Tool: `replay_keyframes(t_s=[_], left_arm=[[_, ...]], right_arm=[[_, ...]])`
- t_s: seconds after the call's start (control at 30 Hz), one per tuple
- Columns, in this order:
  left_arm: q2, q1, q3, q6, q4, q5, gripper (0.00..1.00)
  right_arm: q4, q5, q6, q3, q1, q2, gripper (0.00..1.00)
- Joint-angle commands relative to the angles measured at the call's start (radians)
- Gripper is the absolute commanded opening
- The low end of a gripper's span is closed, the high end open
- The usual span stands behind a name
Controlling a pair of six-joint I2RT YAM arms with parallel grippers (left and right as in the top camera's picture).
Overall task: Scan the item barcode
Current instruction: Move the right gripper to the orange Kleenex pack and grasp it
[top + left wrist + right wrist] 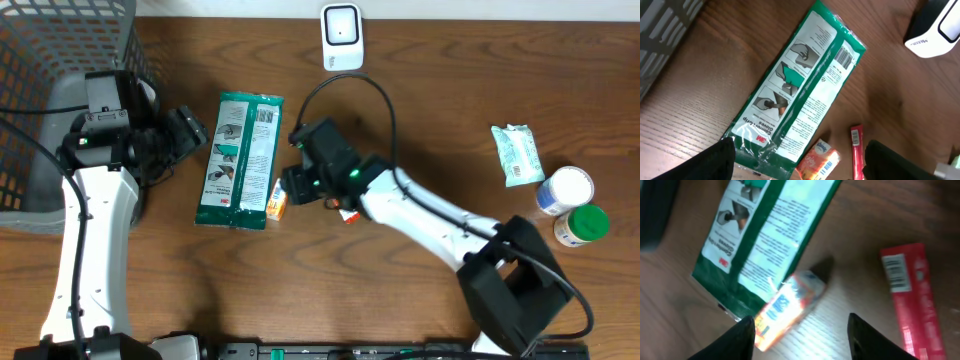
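right gripper [801, 326] sits low over the small orange pack [787, 307], jaws apart with one finger on either side, nothing clamped yet. left gripper [801, 150] is spread wide and empty, hovering off the left side of the green glove packet [800, 85]. i read the orange pack as the item you're going for: it lies flat on the table [420, 110], just beside the glove packet's corner, maybe touching its film edge, with what looks like a barcode on its top face. risks: the pack lies skewed across the jaw line and sits nearer the finger on the glove-packet side, so a squeeze from here could spin it, or pinch a corner and pop it out. that same finger is right at the packet's edge and may catch the film and drag the packet along. the pack looks soft, so a hard clench could crumple the code. if you grip over the print, the scanner [341, 37] won't read it. around it: a red stick [912, 300] lies near on the other side, outside the jaws, not blocking the pick. the scanner stands at the far table edge, well apart; the path looks open, though the arm's own cable loops that way. basket [60, 60] is far left, tissue pack [517, 155] and two bottles [565, 190] far right, none in the way.
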Motion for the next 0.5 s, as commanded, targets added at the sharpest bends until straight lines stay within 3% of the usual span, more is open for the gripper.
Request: replay_keyframes(t_s=[0.0,0.2,0.47], left_arm=[[0.005,0.004,0.024,0.01,-0.003,0.009,0.81],[0.005,0.004,0.024,0.01,-0.003,0.009,0.81],[0.005,0.004,0.024,0.01,-0.003,0.009,0.81]], right_arm=[[0.041,0.215,0.131,0.0,0.074,0.019,0.52],[0.14,0.224,0.131,0.0,0.169,0.061,0.3],[0.173,0.259,0.1,0.0,0.219,0.153,0.17]])
